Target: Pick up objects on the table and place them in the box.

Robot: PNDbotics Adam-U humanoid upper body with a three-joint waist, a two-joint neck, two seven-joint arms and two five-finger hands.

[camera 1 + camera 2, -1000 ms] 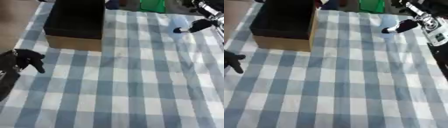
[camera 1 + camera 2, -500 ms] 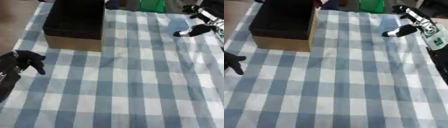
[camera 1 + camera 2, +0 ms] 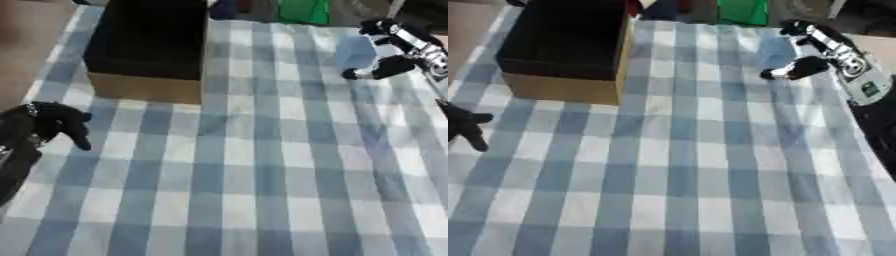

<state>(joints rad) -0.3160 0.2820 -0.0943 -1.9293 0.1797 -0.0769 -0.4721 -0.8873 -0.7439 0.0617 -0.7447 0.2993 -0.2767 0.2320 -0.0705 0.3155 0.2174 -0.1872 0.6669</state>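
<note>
We see the box cut off at the top edge, a pale blue blurred object we cannot identify, left hand cropped at the edge

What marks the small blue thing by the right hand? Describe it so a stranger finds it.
On the checked cloth, go to the far right corner, across from the dark box. By the right hand lies a small pale blue thing, plain against the checks and unlike the green object behind it.
</note>
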